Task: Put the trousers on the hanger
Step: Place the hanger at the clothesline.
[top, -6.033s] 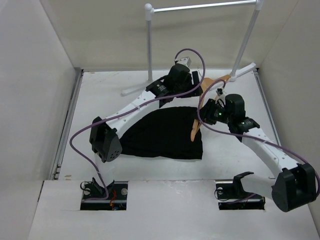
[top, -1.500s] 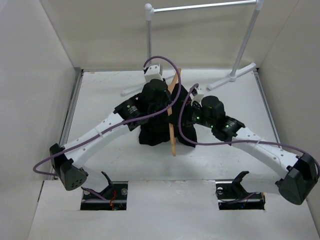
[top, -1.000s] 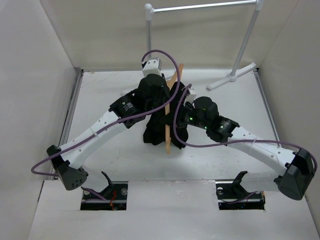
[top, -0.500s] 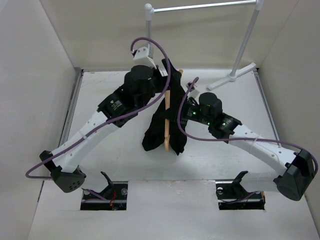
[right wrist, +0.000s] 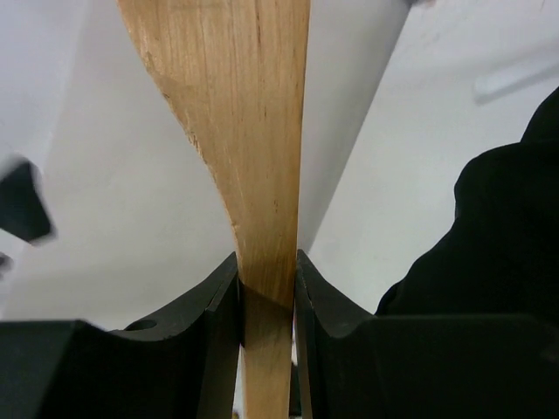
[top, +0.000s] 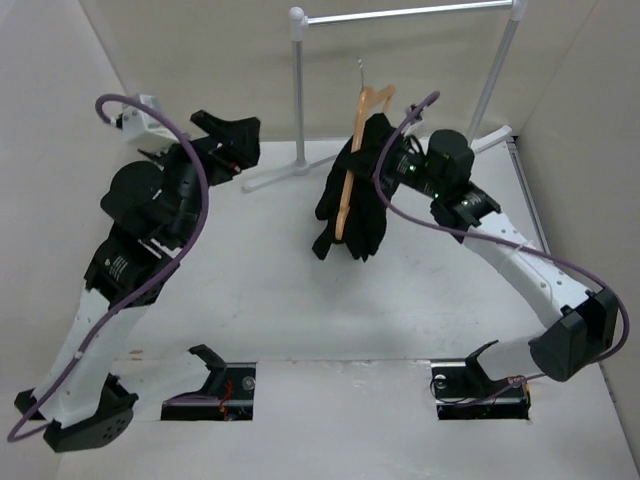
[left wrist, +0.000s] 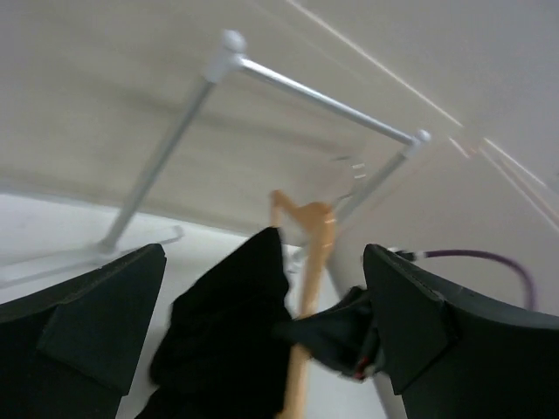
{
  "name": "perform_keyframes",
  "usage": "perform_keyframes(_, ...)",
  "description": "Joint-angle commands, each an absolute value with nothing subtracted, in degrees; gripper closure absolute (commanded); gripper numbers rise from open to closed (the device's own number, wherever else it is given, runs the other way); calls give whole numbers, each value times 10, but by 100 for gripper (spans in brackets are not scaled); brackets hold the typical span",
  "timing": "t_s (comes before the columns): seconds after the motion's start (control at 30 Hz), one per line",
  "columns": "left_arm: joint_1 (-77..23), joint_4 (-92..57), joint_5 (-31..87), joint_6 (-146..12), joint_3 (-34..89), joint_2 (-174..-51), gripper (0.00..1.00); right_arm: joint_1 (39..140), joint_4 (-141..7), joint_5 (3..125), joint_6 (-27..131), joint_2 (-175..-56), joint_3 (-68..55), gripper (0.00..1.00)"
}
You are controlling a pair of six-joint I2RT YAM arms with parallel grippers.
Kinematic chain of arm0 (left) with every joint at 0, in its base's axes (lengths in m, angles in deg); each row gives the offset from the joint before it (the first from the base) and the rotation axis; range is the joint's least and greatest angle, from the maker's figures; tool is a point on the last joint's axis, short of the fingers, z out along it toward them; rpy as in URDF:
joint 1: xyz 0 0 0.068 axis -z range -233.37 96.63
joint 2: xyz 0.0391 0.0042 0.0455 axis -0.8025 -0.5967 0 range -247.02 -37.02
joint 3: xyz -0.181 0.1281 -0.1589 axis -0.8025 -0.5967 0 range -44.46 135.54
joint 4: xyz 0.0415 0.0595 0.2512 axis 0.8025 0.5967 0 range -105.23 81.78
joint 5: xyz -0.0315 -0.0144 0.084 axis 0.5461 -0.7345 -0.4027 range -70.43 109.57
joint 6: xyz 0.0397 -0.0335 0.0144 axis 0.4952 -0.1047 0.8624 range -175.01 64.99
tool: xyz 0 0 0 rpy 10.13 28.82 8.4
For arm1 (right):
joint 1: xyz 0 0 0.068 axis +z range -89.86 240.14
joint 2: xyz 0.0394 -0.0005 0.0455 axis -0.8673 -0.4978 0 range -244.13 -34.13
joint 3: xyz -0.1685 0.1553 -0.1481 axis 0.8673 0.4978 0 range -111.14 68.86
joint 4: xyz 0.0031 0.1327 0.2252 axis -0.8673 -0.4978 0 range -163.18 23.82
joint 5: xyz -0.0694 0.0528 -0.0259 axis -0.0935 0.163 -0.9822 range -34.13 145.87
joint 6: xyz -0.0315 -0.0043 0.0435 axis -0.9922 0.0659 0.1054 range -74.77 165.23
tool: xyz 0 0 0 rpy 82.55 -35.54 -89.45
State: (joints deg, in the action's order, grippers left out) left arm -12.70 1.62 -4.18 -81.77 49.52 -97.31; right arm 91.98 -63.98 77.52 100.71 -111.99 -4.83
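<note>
Right gripper [right wrist: 266, 292] jaws are clamping the light wooden triangular hanger [top: 371, 101], holding it above the white tabletop [top: 250, 270]. Black soft-fabric trousers [top: 362, 200] are draping over it, probably on the crossbar. Left gripper [top: 238, 143] jaws are gaping wide, gripping nothing.

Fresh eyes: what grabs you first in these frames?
The black trousers hang draped over the wooden hanger, held up in mid-air near the silver rail at the back, hook not on it. The right gripper has its jaws clamped on the hanger's wood. The left gripper is up at far left, jaws wide open, empty.
</note>
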Motion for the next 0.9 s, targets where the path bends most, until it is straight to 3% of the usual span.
perform_keyframes(0.0, -170, 65, -63, -844, 412, -950, 0, 863, -530, 784, 1014, -1142, -150, 91)
perform_keyframes(0.33, -261, 79, 38, -939, 163, -881, 0, 739, -526, 779, 1077, -1291, -318, 91)
perform_keyframes(0.6, -274, 62, 70, -951, 92, -873, 0, 700, -550, 779, 1092, -1397, -427, 91)
perform_keyframes(0.87, -276, 53, 78, -969, 58, -878, 0, 691, -556, 781, 1100, -1434, -437, 91)
